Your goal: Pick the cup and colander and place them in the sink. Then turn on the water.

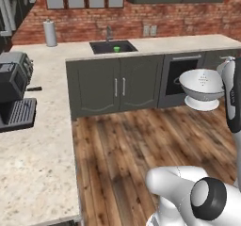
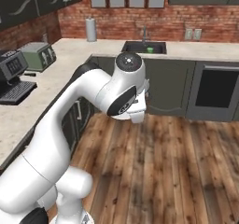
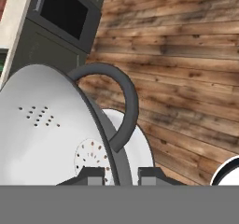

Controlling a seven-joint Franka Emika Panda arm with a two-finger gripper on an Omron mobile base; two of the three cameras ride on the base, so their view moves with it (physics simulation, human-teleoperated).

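Observation:
My gripper (image 3: pixel 120 175) is shut on the rim of the white-grey colander (image 3: pixel 42 134), which hangs in the air over the wooden floor. In the left base view the colander (image 1: pixel 202 86) floats upright in front of the oven, beside my hand at the right edge. One dark side handle (image 3: pixel 126 101) arches just past the fingertips. The green cup (image 1: pixel 116 49) stands inside the dark sink (image 1: pixel 101 47) on the back counter, also visible as the cup (image 2: pixel 150 50) in the sink (image 2: pixel 135 46). The faucet (image 1: pixel 108 33) stands behind it. No water is in view.
An oven (image 1: pixel 181 76) is set in the dark cabinets right of the sink. A coffee machine (image 1: pixel 14 95) and toaster (image 1: pixel 16 60) occupy the left counter. A paper towel roll (image 1: pixel 50 33) stands at the back corner. Wooden floor (image 1: pixel 141 140) lies open between the counters.

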